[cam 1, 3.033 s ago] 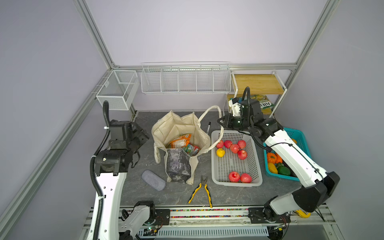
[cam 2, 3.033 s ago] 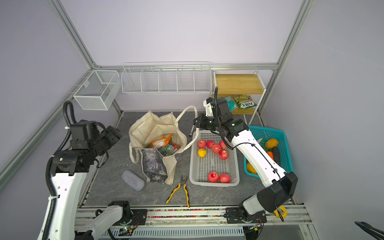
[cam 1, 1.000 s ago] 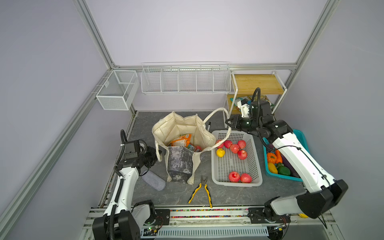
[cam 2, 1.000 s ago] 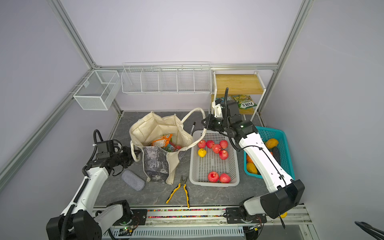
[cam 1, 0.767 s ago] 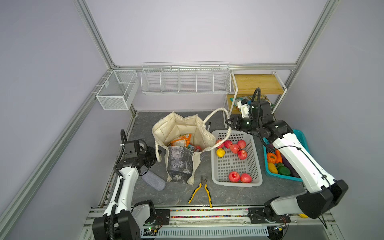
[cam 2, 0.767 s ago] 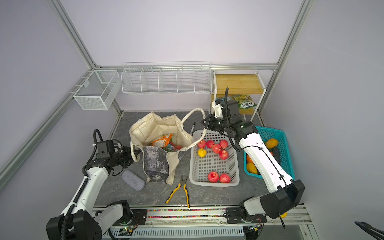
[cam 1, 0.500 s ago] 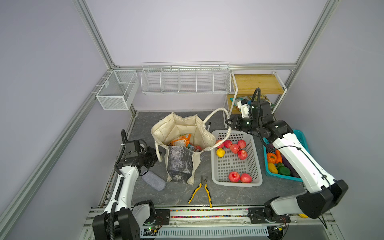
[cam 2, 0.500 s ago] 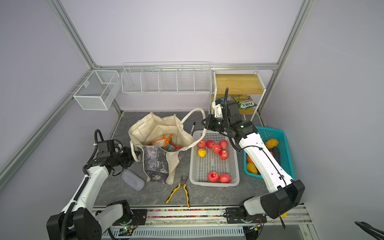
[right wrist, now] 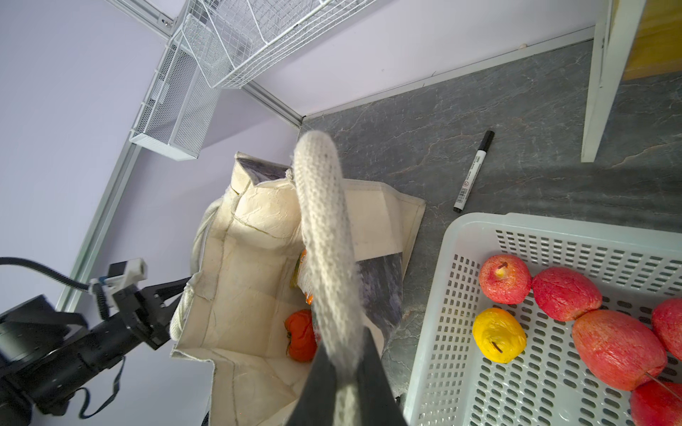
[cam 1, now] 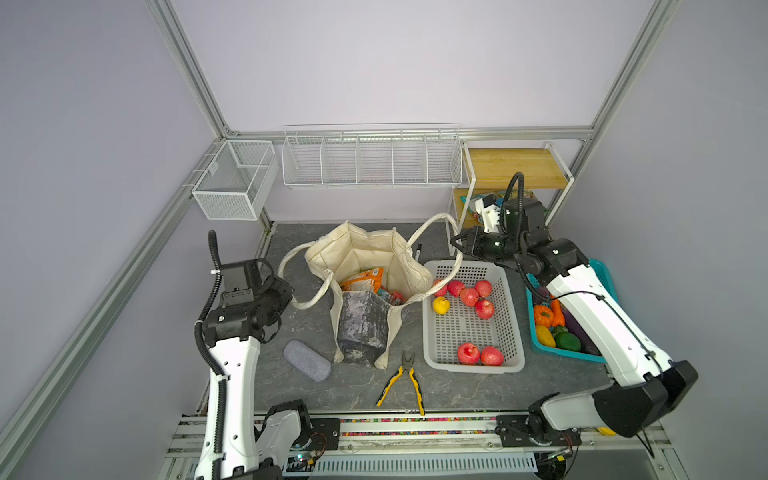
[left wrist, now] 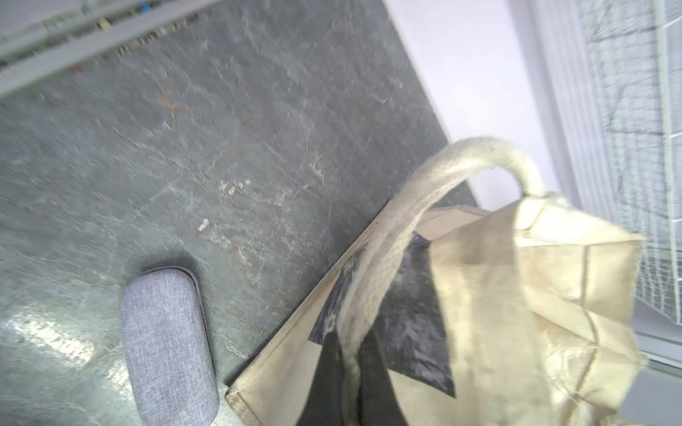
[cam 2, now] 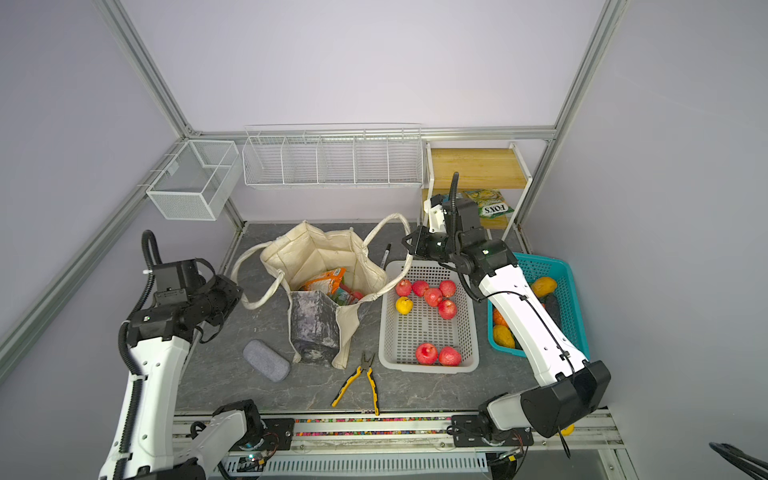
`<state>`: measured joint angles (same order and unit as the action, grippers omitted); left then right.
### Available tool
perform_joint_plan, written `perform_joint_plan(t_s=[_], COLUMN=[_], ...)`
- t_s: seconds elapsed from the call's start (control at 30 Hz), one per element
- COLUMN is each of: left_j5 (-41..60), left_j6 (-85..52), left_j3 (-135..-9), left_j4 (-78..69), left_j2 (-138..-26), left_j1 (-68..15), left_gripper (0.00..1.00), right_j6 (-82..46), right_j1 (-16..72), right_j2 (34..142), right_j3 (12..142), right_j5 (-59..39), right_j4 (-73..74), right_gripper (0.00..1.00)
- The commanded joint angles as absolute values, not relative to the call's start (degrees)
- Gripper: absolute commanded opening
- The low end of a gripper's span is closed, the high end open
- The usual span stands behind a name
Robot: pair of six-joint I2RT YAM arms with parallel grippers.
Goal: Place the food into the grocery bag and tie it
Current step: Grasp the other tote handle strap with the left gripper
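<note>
The cream grocery bag stands open mid-table, dark panel to the front. Inside it lie an orange packet and an orange-red fruit. My left gripper is shut on the bag's left strap handle, which it holds raised to the left. My right gripper is shut on the right strap handle, looped above the basket's corner. More food, red apples and a yellow pear, lies in the white basket.
A teal basket of vegetables sits at the far right, under my right arm. Yellow-handled pliers and a grey case lie in front of the bag, a marker behind it. Wire baskets and a wooden shelf line the back.
My left gripper has shut on the left handle and risen, drawing the strap up and to the left. The right gripper has kept its hold without moving.
</note>
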<state>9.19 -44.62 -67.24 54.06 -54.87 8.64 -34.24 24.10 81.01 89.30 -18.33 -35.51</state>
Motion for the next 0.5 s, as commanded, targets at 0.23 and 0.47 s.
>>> perform_joint_plan(t_s=[0.23,0.47], left_j5=[17.5,23.9], left_j6=[-43.3,-42.5], left_j3=[-82.4,-86.6], left_j4=[51.6,43.0], left_j2=[-57.8,-62.1], left_j1=[8.3,3.1], left_gripper=[0.0,0.0], right_j6=[-25.8,-21.2], right_j1=[28.1,33.3], right_j2=[80.8,83.7], right_j3=[92.0,95.3], right_j5=[-22.5,-25.0], right_j4=[-27.9,-25.7], right_gripper=[0.07,0.07])
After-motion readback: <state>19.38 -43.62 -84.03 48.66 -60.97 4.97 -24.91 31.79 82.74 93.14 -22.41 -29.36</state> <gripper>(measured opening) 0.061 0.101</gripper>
